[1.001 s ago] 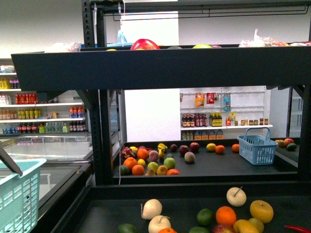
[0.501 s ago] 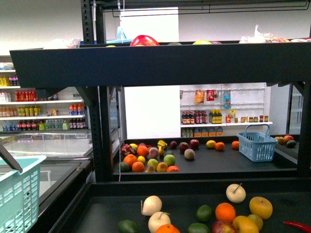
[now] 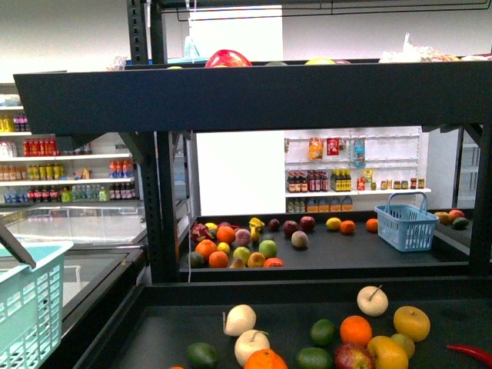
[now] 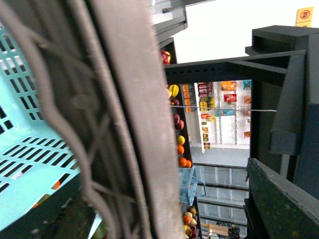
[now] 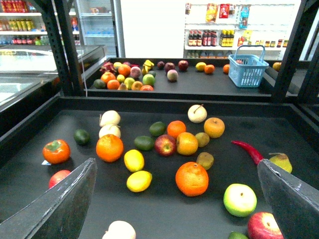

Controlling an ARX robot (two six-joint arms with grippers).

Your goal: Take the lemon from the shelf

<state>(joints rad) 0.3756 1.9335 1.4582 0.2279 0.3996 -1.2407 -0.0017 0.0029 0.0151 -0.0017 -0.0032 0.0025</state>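
Lemon [image 5: 139, 181] lying on black shelf [image 5: 164, 219] tier among oranges [image 5: 109, 148] and apples [image 5: 165, 145], ahead of right gripper [image 5: 177, 167] with jaws spread wide; left gripper [image 4: 124, 129] blurred close-up, jaws' state impossible to tell.

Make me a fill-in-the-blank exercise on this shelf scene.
The right end effector is ___ and holds nothing.
The lemon on the shelf is ___ in colour.
The far basket is ___.
The long pepper is ___.
Missing words: open; yellow; blue; red.
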